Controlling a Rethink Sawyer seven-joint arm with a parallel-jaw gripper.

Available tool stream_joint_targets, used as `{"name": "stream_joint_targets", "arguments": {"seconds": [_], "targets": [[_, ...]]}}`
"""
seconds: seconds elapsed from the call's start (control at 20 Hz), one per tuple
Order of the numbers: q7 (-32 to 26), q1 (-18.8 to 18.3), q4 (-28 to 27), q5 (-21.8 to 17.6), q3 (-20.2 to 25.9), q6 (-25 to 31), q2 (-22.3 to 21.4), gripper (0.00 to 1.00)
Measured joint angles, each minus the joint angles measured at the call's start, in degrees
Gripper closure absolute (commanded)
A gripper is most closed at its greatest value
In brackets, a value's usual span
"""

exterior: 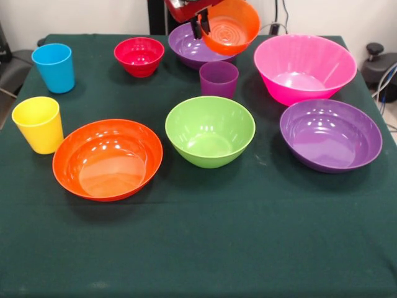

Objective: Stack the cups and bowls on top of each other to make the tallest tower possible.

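Front view: at the far edge the gripper [203, 26] is clamped on the rim of the small orange bowl [231, 25], which hangs tilted in the air just above the far purple bowl [193, 46]. Judging by its gloss and thin wall, the bowl is light, stiff and slippery, so a pinch across the rim looks like the sensible hold, though it may swing or slide. The table [205, 248] wears a dark green cloth, soft enough to steady a base, with the near half bare and a pale wall [93, 15] behind.
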Motion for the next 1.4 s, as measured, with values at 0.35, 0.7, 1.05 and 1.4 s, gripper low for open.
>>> {"name": "stream_joint_targets", "arguments": {"seconds": [0.35, 0.7, 1.05, 1.4], "targets": [[0.0, 0.5, 0.0, 0.0, 0.5, 0.0, 0.0, 1.0], [0.0, 1.5, 0.0, -0.2, 1.0, 0.0, -1.2, 1.0], [0.0, 2.5, -0.2, -0.4, 1.1, 0.0, -1.0, 1.0], [0.0, 2.7, -1.2, -1.4, 1.4, -0.6, -0.9, 1.0]]}}
